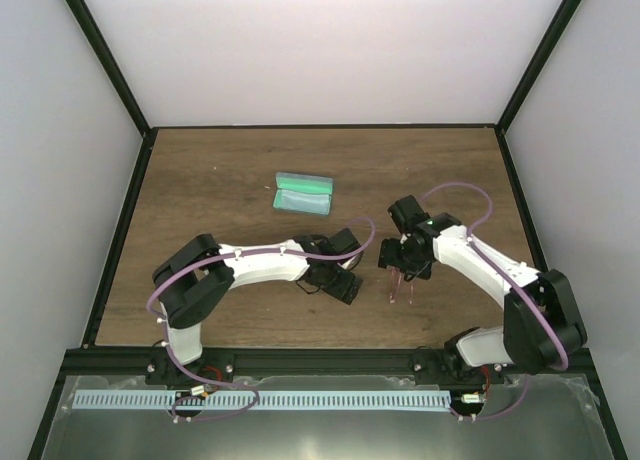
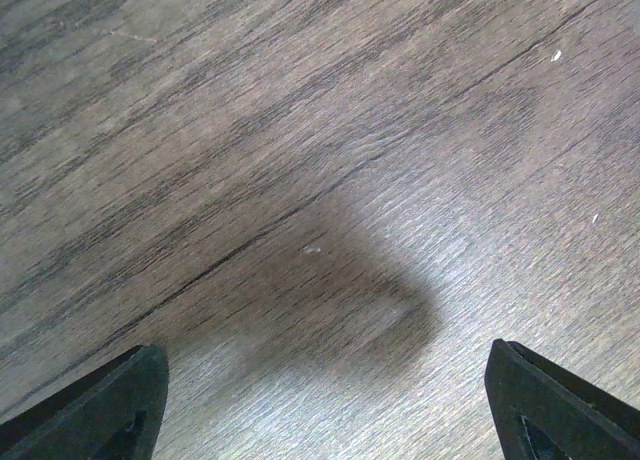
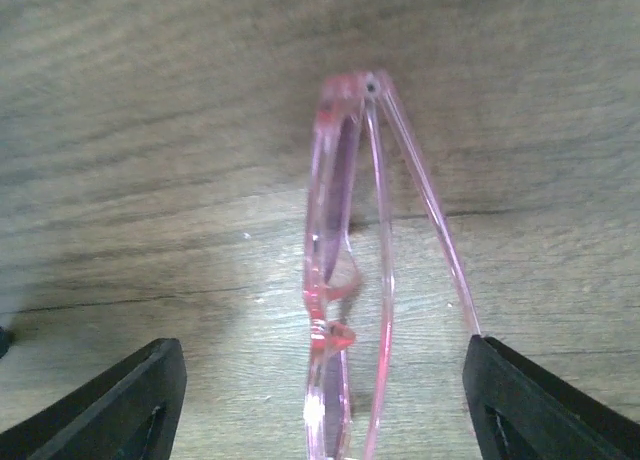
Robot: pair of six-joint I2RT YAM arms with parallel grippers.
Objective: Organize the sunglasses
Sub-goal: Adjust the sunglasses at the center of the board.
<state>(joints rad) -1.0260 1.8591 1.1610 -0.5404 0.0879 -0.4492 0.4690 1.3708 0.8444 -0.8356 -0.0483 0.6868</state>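
2 white-and-black robot arms reach over a brown wood-grain table (image 1: 220, 180) from its near edge. On the left side, the left gripper (image 1: 345, 285) hangs low over bare boards near the middle of the table. In its wrist view the left gripper (image 2: 325, 410) is released: its 2 black fingers (image 2: 95, 410) stand wide apart at the bottom corners, with only wood and a dark shadow between them. Farther back and slightly left of that claw, well apart from both arms, a grey-blue oblong case (image 1: 302, 193) lies open, its green inside facing up. To the right, the right gripper (image 1: 403, 265) points down over the pink-purple translucent sunglasses (image 1: 402, 288), which sit on the table near the front, right of centre. The right wrist view shows the sunglasses (image 3: 330, 200) edge-on against the wood, the front running top to bottom and 2 slender arms fanning out from a hinge at the far end. The right gripper (image 3: 320, 400) is also released, its black fingers (image 3: 540, 400) spread to either side of the pair. 1 slender arm ends just beside the right-hand finger; whether they touch cannot be told.
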